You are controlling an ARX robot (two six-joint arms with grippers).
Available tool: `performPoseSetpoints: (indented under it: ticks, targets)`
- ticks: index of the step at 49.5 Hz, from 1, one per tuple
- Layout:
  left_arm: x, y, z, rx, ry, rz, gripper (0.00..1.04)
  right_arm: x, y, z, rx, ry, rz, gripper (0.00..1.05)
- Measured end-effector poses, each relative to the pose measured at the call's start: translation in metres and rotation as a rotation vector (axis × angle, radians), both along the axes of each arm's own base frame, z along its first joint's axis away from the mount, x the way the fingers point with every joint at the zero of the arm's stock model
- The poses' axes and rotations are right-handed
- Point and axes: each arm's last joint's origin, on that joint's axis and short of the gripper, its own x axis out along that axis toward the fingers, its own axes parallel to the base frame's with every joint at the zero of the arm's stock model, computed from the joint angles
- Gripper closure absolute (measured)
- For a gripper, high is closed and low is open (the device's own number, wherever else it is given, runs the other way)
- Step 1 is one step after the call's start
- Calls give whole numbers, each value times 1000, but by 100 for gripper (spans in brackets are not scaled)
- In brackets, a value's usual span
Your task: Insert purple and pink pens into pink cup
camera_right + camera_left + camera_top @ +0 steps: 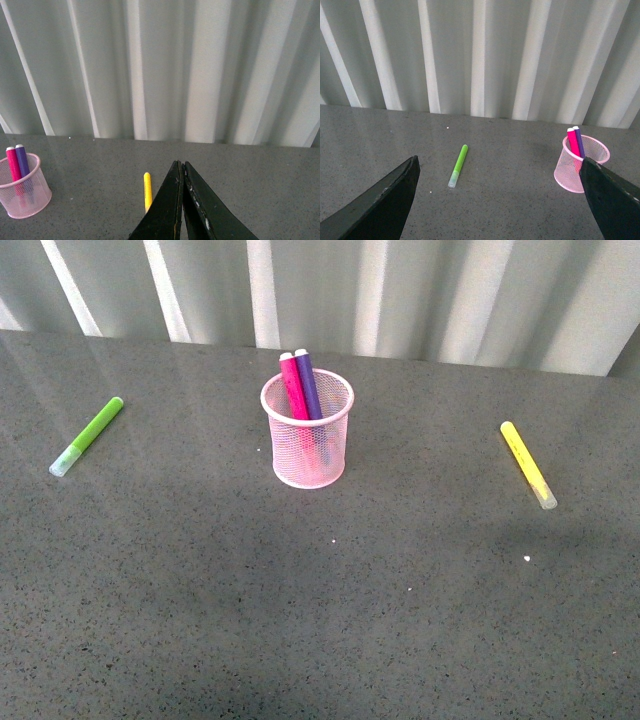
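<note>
Pink cup (308,455) holds both pens (301,386) upright, leaning back.

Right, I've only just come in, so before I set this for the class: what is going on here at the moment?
Nothing is being handled just now. The pink pen and purple pen already stand side by side in the pink cup, leaning toward its far rim. A lime-green marker and a yellow marker lie on the table, well apart from the cup. The left pincer is open and empty; the right pincer is shut and holds nothing.
</note>
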Motion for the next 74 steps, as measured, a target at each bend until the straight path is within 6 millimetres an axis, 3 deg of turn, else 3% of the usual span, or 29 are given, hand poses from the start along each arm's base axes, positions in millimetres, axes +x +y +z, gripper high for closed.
performPoseSetpoints:
  ticks: [40,47,61,71,74]
  targets:
    - [0,0,0,0,0,0,7,-17,0,0,0,-5,0,101]
    - [0,0,0,0,1,0,7,-28,0,-2,1,1,-1,101]
    - [0,0,0,0,0,0,7,-28,0,-2,1,1,-1,101]
    - [0,0,0,0,-1,0,7,-28,0,-2,1,1,-1,74]
    - [0,0,0,0,0,0,7,-28,0,-2,1,1,-1,60]
